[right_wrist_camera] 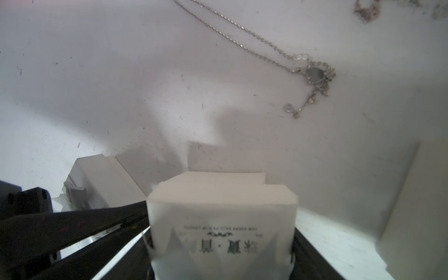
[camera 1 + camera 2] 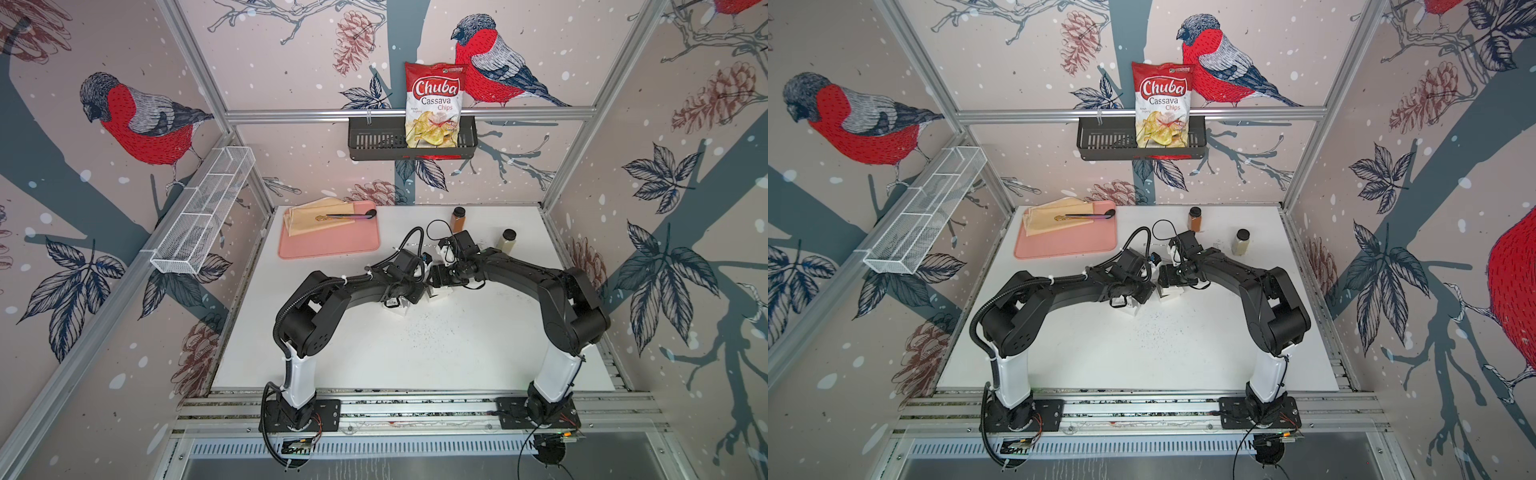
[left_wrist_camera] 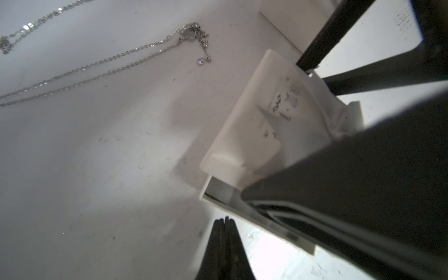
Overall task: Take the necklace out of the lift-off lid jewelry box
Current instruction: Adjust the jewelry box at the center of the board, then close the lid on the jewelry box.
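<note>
The silver necklace (image 3: 191, 34) lies stretched on the white table, outside the box; its pendant (image 1: 314, 74) also shows in the right wrist view. My right gripper (image 1: 221, 242) is part open around a white printed packet (image 1: 221, 208), across its width. The open white jewelry box (image 3: 219, 200) rests just under that packet. My left gripper (image 3: 225, 219) is shut and empty, its tips beside the box rim. In both top views the two grippers (image 2: 409, 297) (image 2: 434, 286) meet at the table's middle, and the arms hide most of the necklace.
Another white box part (image 1: 412, 206) stands beside the packet. A pink tray (image 2: 328, 245) with cloth and a spoon sits back left. Two spice jars (image 2: 458, 219) (image 2: 507, 241) stand behind the right arm. A chips bag (image 2: 434, 104) sits in a wall basket.
</note>
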Controlling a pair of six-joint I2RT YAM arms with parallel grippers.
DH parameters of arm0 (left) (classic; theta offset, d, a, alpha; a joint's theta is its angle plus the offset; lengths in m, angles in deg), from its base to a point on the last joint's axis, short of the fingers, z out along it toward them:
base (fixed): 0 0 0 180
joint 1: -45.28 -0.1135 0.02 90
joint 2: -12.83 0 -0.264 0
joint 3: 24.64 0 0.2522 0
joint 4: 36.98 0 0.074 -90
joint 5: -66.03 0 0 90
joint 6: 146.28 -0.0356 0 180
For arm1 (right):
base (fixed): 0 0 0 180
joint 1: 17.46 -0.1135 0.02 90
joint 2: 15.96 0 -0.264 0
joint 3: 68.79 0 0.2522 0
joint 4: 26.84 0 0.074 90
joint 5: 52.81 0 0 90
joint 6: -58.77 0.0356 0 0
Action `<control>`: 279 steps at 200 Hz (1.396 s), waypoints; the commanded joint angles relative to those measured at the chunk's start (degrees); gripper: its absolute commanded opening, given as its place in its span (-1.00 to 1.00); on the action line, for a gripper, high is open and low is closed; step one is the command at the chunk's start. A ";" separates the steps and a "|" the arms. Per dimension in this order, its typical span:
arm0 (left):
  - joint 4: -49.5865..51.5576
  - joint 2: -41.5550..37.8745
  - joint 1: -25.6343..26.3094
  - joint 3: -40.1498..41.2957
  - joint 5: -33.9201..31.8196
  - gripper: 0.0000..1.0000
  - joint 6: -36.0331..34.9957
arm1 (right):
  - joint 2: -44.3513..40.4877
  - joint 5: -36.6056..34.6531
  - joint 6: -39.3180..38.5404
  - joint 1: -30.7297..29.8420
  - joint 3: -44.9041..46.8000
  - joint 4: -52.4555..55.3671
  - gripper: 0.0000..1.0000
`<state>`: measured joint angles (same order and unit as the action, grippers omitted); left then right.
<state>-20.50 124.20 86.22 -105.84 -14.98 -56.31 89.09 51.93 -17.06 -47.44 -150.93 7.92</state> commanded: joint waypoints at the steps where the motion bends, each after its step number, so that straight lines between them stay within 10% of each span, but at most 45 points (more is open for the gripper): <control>1: -1.48 0.29 -0.38 -0.10 0.80 -0.89 -0.32 | 0.64 1.14 -0.88 -0.11 -0.59 -1.93 0.48; 279: -10.21 -1.32 -2.95 5.31 3.84 -0.90 2.65 | -0.16 6.09 -0.75 0.45 0.89 -4.09 0.58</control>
<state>-28.96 122.95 83.60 -100.82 -11.92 -54.15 89.18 56.94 -18.85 -46.91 -150.01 4.84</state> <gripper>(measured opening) 0.062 0.794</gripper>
